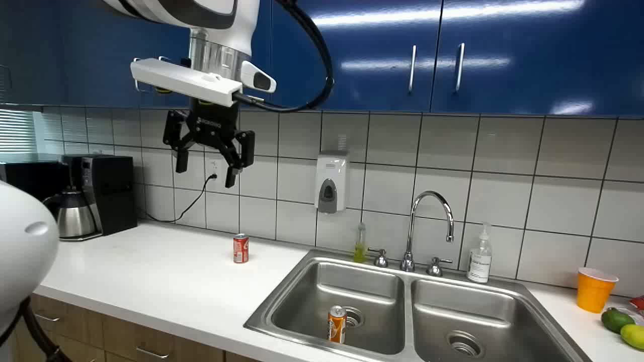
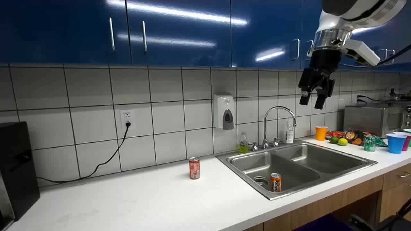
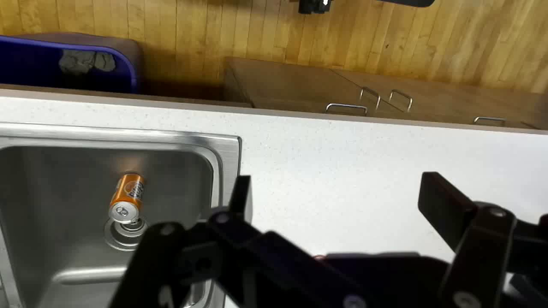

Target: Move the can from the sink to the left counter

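Note:
The orange can [image 1: 336, 325] stands upright in the sink basin nearer the long counter, beside the drain. It also shows in an exterior view [image 2: 275, 183] and at the left of the wrist view [image 3: 128, 192]. The sink [image 1: 408, 317] is steel with two basins; its rim shows in the wrist view [image 3: 229, 167]. The left counter [image 1: 166, 281] is the long off-white top beside the sink, also in the wrist view [image 3: 342, 145]. My gripper [image 1: 206, 173] is open and empty, high above this counter and apart from the can. Its fingers spread wide in the wrist view [image 3: 336, 192].
A red can [image 1: 241, 248] stands on the long counter near the wall. The curved faucet [image 1: 430, 196], a soap bottle [image 1: 359, 246] and a pump bottle [image 1: 480, 256] line the sink's back. A coffee maker [image 1: 95, 196] stands at the counter's far end. Blue cabinets [image 1: 372, 50] hang above.

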`<control>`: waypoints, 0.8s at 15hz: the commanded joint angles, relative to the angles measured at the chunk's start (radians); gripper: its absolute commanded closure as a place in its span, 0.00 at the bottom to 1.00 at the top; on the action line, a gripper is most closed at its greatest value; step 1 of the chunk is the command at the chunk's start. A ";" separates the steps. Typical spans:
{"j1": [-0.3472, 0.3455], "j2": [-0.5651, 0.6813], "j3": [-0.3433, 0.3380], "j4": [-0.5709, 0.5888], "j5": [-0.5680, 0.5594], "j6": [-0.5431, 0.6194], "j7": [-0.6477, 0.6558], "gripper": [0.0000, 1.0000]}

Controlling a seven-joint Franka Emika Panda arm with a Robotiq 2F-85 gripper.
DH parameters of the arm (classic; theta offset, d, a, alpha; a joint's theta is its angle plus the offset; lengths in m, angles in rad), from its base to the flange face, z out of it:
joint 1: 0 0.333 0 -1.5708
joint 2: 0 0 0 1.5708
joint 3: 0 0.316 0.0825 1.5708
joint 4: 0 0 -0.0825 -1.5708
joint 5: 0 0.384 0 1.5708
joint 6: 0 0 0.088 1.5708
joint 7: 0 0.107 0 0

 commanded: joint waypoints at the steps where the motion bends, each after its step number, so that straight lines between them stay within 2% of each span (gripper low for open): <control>1: -0.012 0.004 0.010 0.002 0.008 -0.002 -0.007 0.00; 9: -0.012 0.004 0.010 0.002 0.008 -0.002 -0.007 0.00; 12: -0.012 0.048 -0.001 0.007 0.006 0.028 -0.014 0.00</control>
